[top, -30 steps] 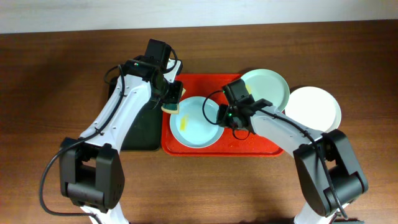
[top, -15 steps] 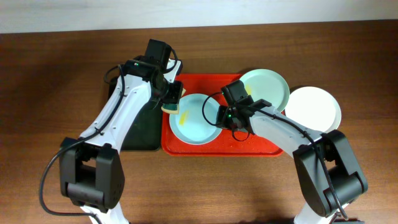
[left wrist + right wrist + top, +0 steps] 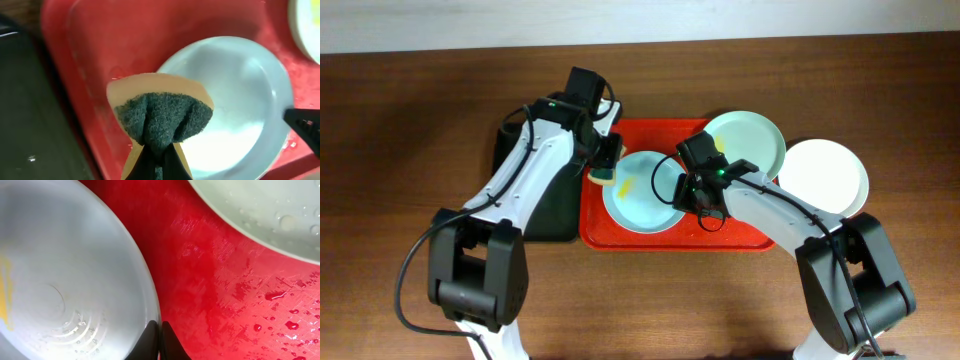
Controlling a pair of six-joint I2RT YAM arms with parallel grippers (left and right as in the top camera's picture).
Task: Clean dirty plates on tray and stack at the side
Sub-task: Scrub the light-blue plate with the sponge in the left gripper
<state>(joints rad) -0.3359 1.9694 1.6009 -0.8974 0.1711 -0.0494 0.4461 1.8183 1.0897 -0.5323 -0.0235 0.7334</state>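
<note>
Clamped sponge [image 3: 162, 117] in left gripper [image 3: 157, 162], blue plate [image 3: 642, 192] by rim in right gripper [image 3: 160, 341] — yellow smear [image 3: 625, 186] unwiped; seemingly finished only white plate [image 3: 825, 175], frame right.

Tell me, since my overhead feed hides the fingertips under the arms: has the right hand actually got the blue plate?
Observer: Yes. The right hand is shut on the rim of the blue plate.
Operator: And the left one?
Observer: The left hand pinches a folded sponge, dark green scrub side outward.
Operator: Is the tray dry?
Observer: No. Water droplets dot the red tray.
</note>
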